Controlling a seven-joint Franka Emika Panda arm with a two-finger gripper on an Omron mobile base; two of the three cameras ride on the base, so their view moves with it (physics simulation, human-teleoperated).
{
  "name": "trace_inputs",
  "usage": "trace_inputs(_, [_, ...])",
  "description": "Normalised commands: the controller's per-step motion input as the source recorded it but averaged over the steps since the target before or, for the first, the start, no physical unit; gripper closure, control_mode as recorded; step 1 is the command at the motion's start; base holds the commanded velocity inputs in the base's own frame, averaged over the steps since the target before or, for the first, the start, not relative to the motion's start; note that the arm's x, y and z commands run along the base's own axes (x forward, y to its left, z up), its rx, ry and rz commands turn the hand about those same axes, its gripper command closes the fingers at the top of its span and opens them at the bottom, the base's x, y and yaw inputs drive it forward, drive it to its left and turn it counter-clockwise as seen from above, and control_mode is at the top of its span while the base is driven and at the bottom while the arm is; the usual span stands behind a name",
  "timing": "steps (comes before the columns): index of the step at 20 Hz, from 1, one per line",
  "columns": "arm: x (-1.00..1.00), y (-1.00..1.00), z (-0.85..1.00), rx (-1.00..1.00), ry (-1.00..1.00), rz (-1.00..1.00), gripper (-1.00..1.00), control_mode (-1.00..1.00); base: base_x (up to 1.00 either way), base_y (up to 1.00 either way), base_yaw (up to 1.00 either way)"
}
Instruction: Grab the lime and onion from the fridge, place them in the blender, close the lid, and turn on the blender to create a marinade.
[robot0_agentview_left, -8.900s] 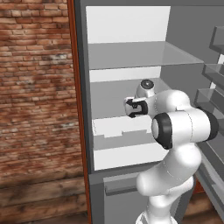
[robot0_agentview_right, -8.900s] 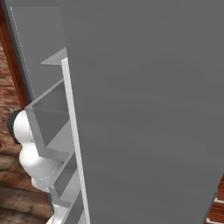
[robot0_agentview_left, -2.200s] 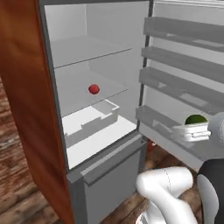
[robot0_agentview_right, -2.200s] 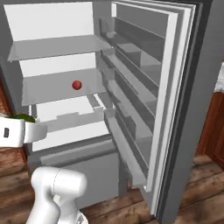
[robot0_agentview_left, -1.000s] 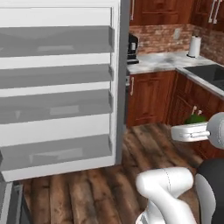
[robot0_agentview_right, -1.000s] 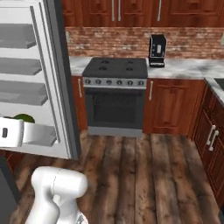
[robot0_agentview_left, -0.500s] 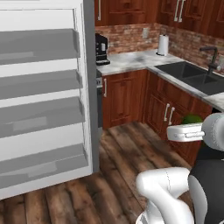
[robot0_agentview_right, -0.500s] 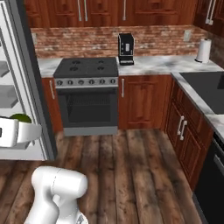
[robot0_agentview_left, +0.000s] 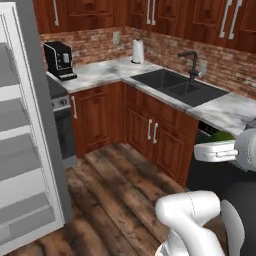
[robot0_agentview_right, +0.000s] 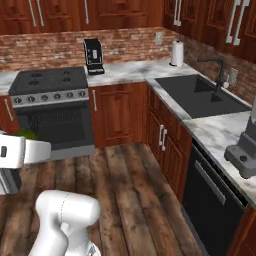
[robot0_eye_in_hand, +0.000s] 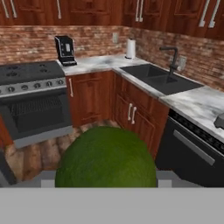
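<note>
Kitchen corner ahead: brick backsplash, marble counter (robot0_agentview_right: 210, 131) with sink (robot0_agentview_right: 197, 95), stove (robot0_agentview_right: 47, 82) far left. Lime (robot0_eye_in_hand: 106, 158) pinched in gripper (robot0_eye_in_hand: 106, 177), fingertips visible either side of fruit, held over wood floor. Transit step: lime out of fridge (robot0_agentview_left: 25, 150), onion not yet fetched. Next: drive right toward blender (robot0_agentview_right: 245, 152) at near right counter end, raise lime above jar. Lime round, no long axis or heading discernible.

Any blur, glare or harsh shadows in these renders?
Hand view: lime looms large and soft-edged between the end effector tips. Left base view: flat even light, no glare on the sink. Right base view: blender cropped at the frame edge, faint shadows.
</note>
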Motion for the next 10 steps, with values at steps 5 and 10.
trace_inputs(5, [0.0, 0.0, 0.0, 0.0, 0.0, 0.0, 1.0, 1.0, 0.24, -0.23, -0.5])
trace_inputs(10, [0.0, 0.0, 0.0, 0.0, 0.0, 0.0, 1.0, 1.0, 0.54, -0.2, -0.5])
